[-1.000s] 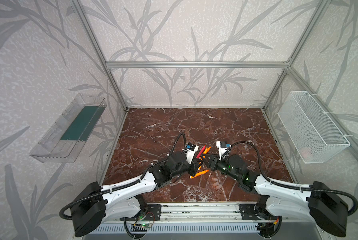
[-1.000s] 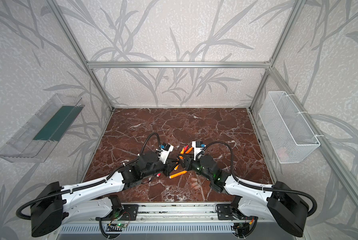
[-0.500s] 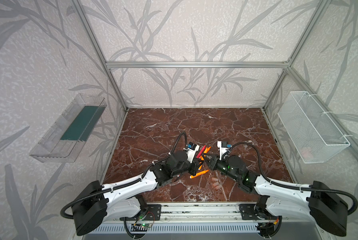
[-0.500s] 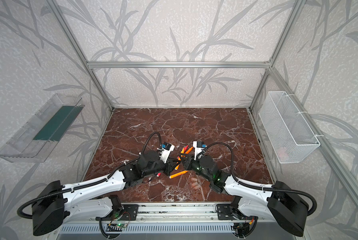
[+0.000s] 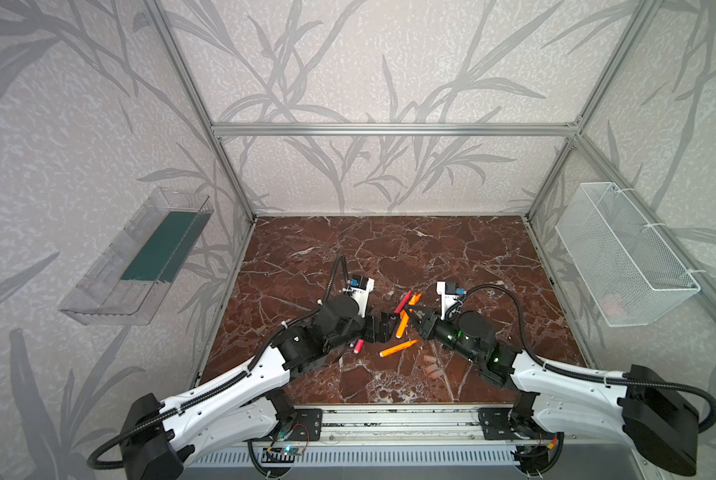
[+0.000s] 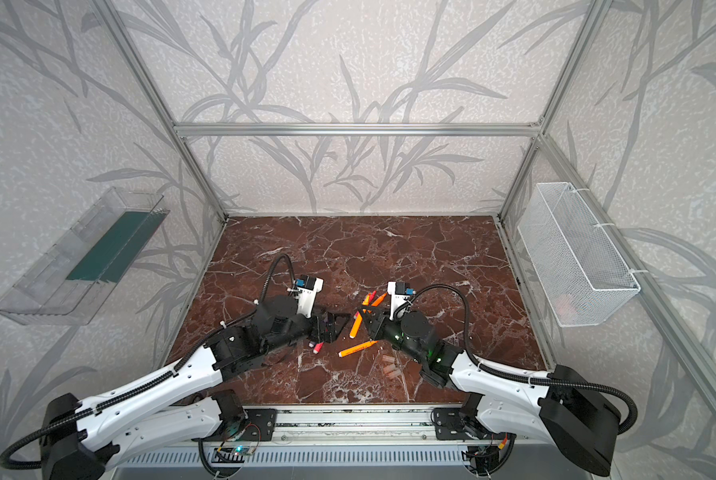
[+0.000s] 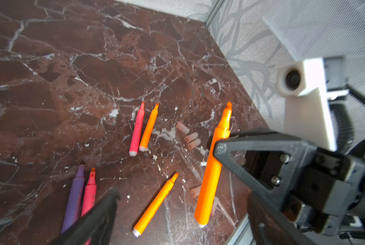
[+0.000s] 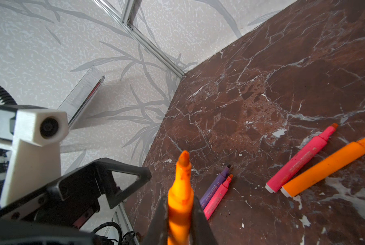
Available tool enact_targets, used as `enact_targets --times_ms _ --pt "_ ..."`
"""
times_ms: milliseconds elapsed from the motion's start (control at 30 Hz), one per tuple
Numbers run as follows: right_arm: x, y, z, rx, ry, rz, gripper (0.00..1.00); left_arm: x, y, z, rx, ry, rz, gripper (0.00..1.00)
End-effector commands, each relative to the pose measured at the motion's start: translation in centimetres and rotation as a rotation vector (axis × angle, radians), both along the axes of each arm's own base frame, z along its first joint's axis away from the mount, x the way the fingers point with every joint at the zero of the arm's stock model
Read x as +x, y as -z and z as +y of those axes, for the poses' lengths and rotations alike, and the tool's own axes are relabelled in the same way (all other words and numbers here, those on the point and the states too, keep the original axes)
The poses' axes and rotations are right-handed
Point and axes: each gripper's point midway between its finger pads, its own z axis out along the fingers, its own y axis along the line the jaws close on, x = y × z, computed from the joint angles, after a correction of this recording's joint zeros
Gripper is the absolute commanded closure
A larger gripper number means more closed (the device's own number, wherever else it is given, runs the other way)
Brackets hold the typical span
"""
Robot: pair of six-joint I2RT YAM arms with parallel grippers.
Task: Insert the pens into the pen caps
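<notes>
Marble bench [image 5: 389,249], nothing capped yet | right claw [image 8: 179,220] clamps orange pen [image 8: 180,191] | left claw [image 5: 383,326] agape, empty | caps [image 7: 191,137] loose near right claw

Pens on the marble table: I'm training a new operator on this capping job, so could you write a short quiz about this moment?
1. True or false: the left gripper is shut on a purple pen.
2. Which pen does the right gripper hold? A purple, B orange, C red-pink.
3. How many pens lie loose on the marble table?
Key: 1 false, its jaws stand open and empty. 2 B, the orange pen. 3 five.
</notes>
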Motion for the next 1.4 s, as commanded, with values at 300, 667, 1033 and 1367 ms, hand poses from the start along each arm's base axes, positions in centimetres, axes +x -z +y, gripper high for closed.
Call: enact_targets --times_ms 300,667,1033,1367 --pt "-0.1 -0.9 -0.6 -0.002 0.017 -0.065 1.0 -2.0 3.0 -4.1 0.005 0.333 -0.115 0.27" --pt "-0.8 -1.0 2.0 0.034 -0.073 -0.062 1.0 -2.0 5.4 -5.9 0.026 0.392 -0.035 0.43" --pt "-1.3 0.1 3.5 0.136 -0.093 -0.023 1.0 -1.9 5.4 -6.2 0.009 0.395 -0.04 0.6" --pt "-1.2 0.9 3.6 0.124 -0.067 0.0 1.0 -0.8 5.8 -5.6 0.045 0.326 -0.03 0.95"
